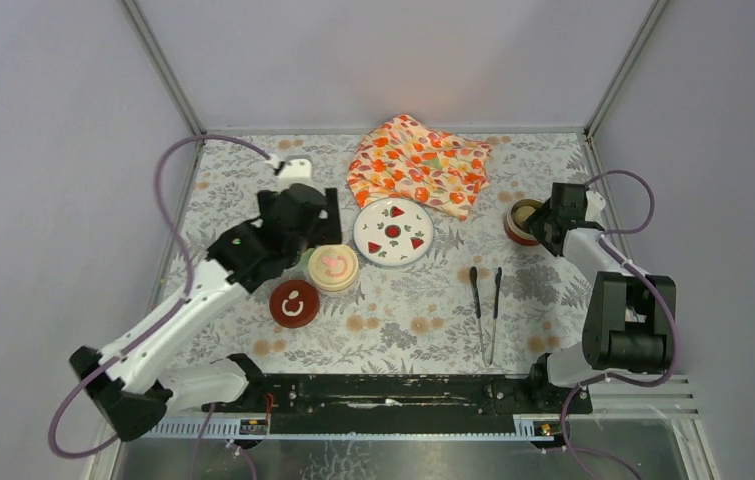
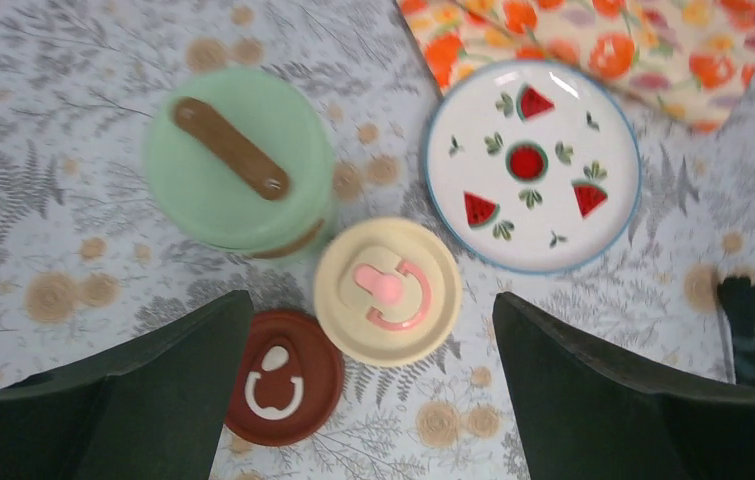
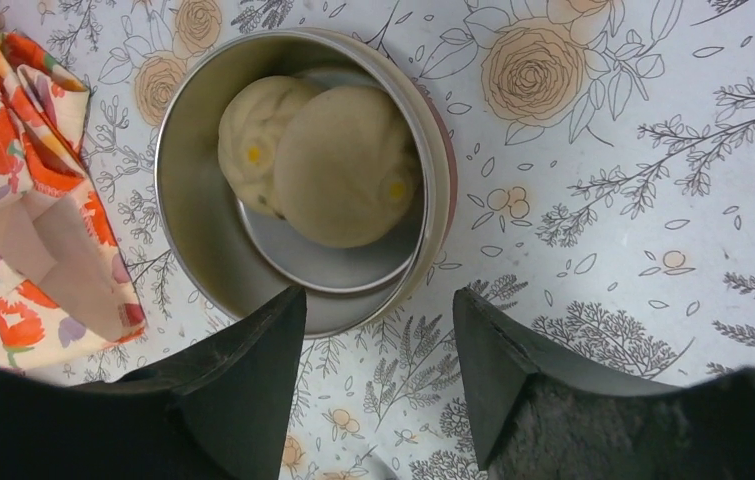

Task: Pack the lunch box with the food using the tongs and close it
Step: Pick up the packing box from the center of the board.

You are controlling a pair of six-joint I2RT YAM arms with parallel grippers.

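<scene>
Right gripper (image 3: 378, 292) is seen half-open at bowl (image 3: 193, 230) rim, nothing held; left gripper (image 2: 371, 300) is spread wide. Tongs (image 1: 477, 300) are judged thin, stiff, slippery: best pinched mid-length.

this looks like a robotics lab cell: plain pale lilac wall panels (image 1: 53, 150) and aluminium frame posts (image 1: 163, 65) box in a table with a grey floral-print cover (image 1: 403, 320). two white-and-black robot arms (image 1: 168, 330) are bolted to a black metal rail (image 1: 383, 390), trailing purple cables (image 1: 159, 190).

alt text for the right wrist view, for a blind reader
A steel bowl holding two pale round balls sits on the flower-print table, just beyond the right gripper's parted dark fingers. An orange flowered cloth lies at its left.
</scene>
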